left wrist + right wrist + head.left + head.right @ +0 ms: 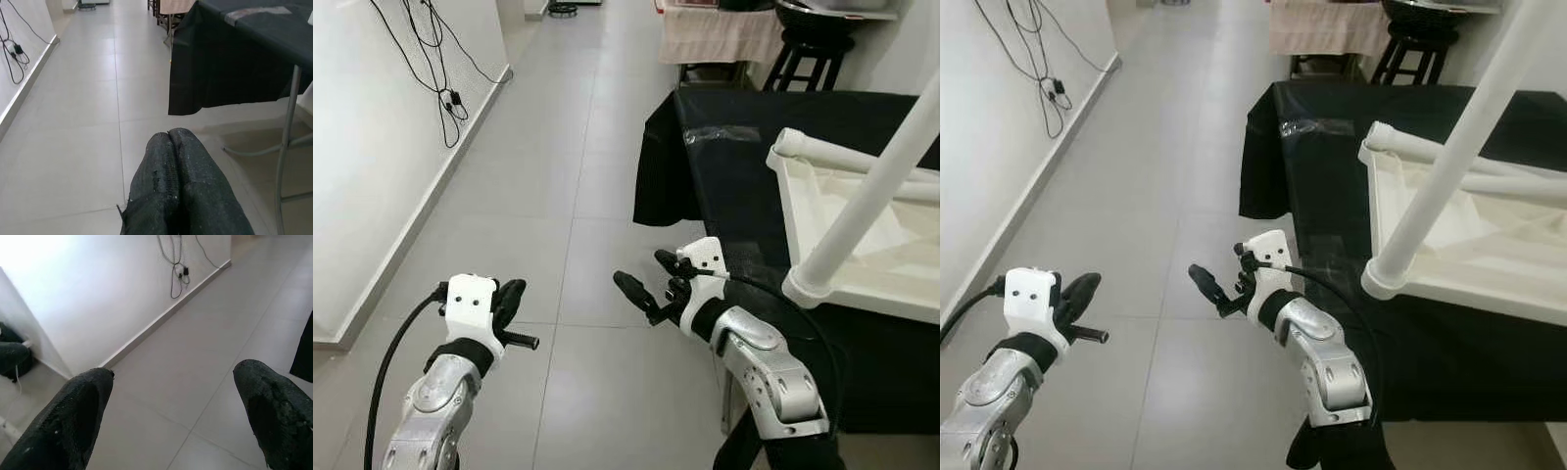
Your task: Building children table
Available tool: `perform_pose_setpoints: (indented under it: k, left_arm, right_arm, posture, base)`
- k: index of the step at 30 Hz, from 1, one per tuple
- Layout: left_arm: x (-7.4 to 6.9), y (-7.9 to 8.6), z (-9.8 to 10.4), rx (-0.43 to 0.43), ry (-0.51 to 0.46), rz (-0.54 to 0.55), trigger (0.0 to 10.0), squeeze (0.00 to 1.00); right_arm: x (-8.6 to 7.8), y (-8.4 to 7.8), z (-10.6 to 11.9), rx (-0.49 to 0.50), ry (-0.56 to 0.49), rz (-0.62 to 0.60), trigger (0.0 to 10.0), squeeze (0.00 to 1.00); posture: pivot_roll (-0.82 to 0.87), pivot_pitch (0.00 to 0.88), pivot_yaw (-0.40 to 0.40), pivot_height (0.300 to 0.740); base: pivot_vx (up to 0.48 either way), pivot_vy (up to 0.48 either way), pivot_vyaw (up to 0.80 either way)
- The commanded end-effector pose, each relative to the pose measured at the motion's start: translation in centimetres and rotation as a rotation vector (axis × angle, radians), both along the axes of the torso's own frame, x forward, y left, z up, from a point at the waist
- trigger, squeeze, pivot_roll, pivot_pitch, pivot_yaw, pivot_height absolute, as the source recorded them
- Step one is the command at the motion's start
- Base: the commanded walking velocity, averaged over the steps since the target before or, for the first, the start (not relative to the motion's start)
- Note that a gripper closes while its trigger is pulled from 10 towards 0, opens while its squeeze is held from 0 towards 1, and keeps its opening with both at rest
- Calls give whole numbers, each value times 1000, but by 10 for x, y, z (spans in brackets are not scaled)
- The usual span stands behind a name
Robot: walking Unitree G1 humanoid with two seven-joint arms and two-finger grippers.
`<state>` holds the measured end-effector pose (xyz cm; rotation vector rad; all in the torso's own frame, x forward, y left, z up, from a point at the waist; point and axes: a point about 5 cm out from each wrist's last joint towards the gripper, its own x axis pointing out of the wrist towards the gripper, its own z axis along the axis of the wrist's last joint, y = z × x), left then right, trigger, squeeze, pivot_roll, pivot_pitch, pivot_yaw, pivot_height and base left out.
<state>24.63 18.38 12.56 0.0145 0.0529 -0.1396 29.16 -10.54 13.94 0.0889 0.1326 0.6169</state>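
Left eye view: the white children table (862,211) lies upside down on the black-draped bench (734,166), one leg (867,191) slanting up. Both arms hang over the floor (558,196).

Left wrist view: left gripper (168,142) fingers pressed together, empty.

Right wrist view: right gripper (173,382) fingers spread wide, empty.

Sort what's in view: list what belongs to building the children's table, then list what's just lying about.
For the job:
white tabletop, lying upside down on the black-covered table
white leg, standing up from the tabletop's corner
left gripper, shut and empty
right gripper, open and empty

Just about:
black stool
cables on the wall
cloth-covered table at the back
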Motion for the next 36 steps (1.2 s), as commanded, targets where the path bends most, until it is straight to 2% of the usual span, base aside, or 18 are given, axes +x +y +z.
perform_pose_setpoints:
  k: [1,36]
  left_arm:
    - [2,2,-2,-4,4,-6,10000,0]
    - [4,2,-4,0,5,-20,10000,0]
  right_arm:
    - [3,-2,-1,28,2,-19,10000,0]
    - [7,-1,-6,73,32,3,10000,0]
  posture:
    - [3,66,-28,740]
    - [1,68,-28,740]
  base:
    - [375,0,0]
    - [371,0,0]
